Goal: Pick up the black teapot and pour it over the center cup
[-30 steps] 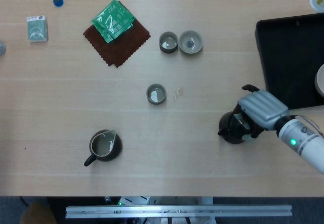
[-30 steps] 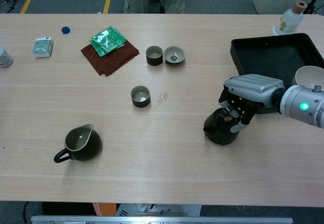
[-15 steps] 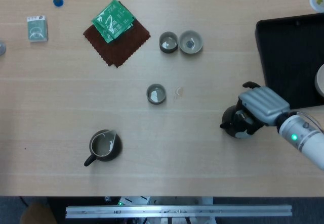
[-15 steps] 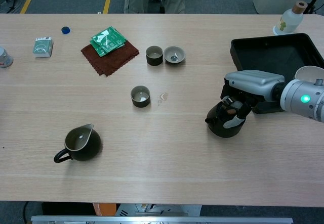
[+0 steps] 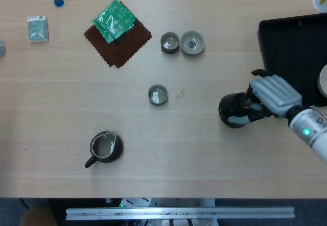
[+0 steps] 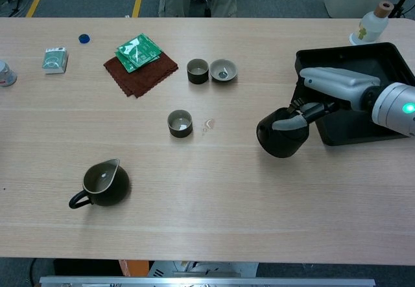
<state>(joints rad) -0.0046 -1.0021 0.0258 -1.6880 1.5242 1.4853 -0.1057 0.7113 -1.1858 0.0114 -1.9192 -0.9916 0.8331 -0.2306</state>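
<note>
The right hand (image 6: 327, 96) grips the black teapot (image 6: 281, 133), which a second ago sat low on the table (image 5: 153, 144) and now hangs raised and tipped toward nine o'clock, its body carried toward the back in both views. The lift appears done; the carry to the center cup (image 5: 158, 94) has not begun, and the cup (small, grey-green, standing alone) lies well apart from the pot at nine o'clock. Two more cups (image 5: 182, 42) stand side by side at about eleven o'clock from the pot, unmoved, as is the dark pitcher (image 5: 104, 147) at the near left. The black tray (image 5: 291, 57) sits just behind the hand. The left hand shows in neither view. Pouring likely waits until the spout is over the cup.
</note>
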